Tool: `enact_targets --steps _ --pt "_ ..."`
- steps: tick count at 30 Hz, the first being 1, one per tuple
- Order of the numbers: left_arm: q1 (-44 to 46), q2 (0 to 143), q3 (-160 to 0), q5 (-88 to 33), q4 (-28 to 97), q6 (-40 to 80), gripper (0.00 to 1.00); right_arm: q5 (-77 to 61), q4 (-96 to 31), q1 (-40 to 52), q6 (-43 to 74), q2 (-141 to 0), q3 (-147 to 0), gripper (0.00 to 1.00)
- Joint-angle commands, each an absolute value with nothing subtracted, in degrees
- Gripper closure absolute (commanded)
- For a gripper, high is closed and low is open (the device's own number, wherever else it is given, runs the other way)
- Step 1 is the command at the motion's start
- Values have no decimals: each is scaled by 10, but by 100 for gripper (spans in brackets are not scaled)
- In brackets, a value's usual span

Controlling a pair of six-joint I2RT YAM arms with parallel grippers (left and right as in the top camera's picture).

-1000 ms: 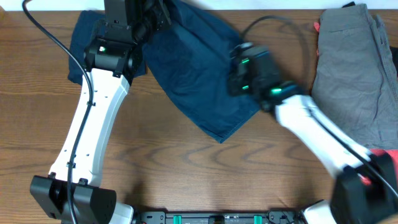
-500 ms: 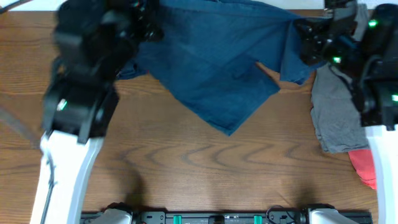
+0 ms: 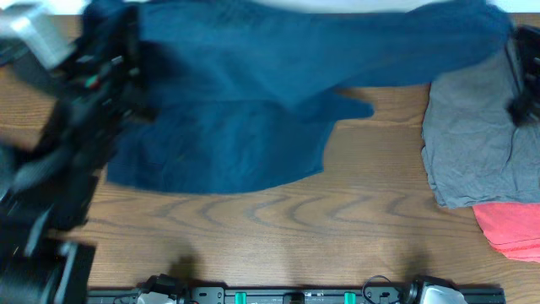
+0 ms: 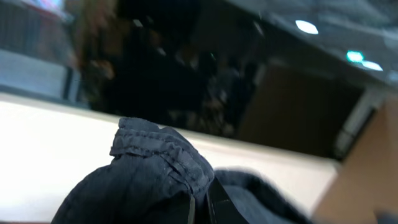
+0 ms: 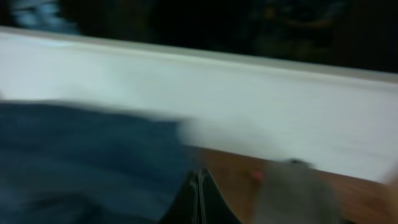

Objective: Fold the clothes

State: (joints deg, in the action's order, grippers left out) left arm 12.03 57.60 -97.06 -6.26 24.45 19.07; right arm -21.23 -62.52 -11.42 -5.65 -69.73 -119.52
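The dark navy-blue shorts (image 3: 278, 76) hang spread wide across the far side of the table, stretched between both grippers. My left gripper (image 4: 200, 202) is shut on a bunched seamed edge of the shorts (image 4: 158, 171) at the far left. My right gripper (image 5: 199, 186) is shut, with the shorts' fabric (image 5: 81, 155) reaching its fingers from the left; that view is blurred. The right arm (image 3: 525, 80) shows at the right edge, the blurred left arm (image 3: 84, 118) at the left. The grey trousers (image 3: 472, 143) lie at the right, the coral-pink piece (image 3: 510, 230) in front of them.
The wooden table (image 3: 278, 236) shows bare in front of the shorts. A dark rail (image 3: 295, 295) runs along the near edge. A white wall (image 5: 249, 112) stands behind the table's far edge.
Both grippers have moved apart and up, pulling the shorts from a smooth diagonal drape into a wide sheet across the table's far side. The left arm has swung left, the right arm to the right edge.
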Motion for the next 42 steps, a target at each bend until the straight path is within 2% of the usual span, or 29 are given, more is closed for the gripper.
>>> enact_targets --steps 1,7,12,13,15,19,22,24,36,42 --pt "112 550 -984 -25 244 178 94 -149 -654 -131 -85 -684 -1235 99" --pt "112 544 -984 -33 273 185 94 -152 -693 -131 -84 -670 -1247 99" --pt "112 558 -984 -50 276 192 94 -243 -746 -131 -95 -695 -1243 98" --pt "112 562 -984 -50 276 194 94 -263 -758 -131 -102 -705 -1241 92" --pt "112 569 -984 -50 276 194 94 -299 -776 -131 -116 -725 -1235 70" --pt "112 589 -984 -49 274 194 94 -394 -819 -127 -165 -782 -1229 43" --pt "112 612 -984 -49 266 194 94 -445 -845 -106 -208 -828 -1229 31" --pt "112 629 -984 -49 258 194 94 -456 -851 -86 -225 -852 -1229 26" --pt "112 739 -984 -49 187 207 94 -448 -799 87 -245 -974 -1229 31" --pt "112 754 -984 -48 174 207 94 -444 -726 183 -230 -1051 -1229 32"
